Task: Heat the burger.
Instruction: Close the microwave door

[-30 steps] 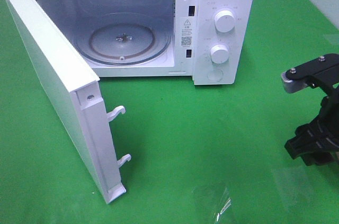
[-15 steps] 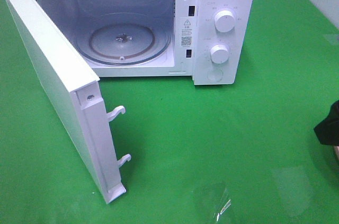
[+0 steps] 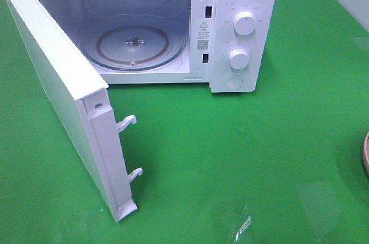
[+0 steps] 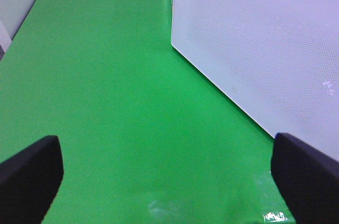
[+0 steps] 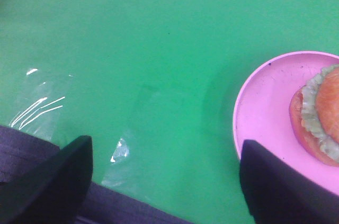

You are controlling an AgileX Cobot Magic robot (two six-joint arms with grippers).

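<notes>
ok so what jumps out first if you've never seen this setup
The white microwave at the back of the green table, its door swung wide open toward the front left and the glass turntable bare inside. Then the pink plate with the burger on it, barely peeking in at the table's right edge, close to the open right pincer.

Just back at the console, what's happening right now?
Nothing is held. The microwave stands with its door swung open and its turntable bare. The burger sits on the pink plate at the right of the table, not yet picked up. The right gripper hangs open beside the plate; the left gripper is open beside the door.
</notes>
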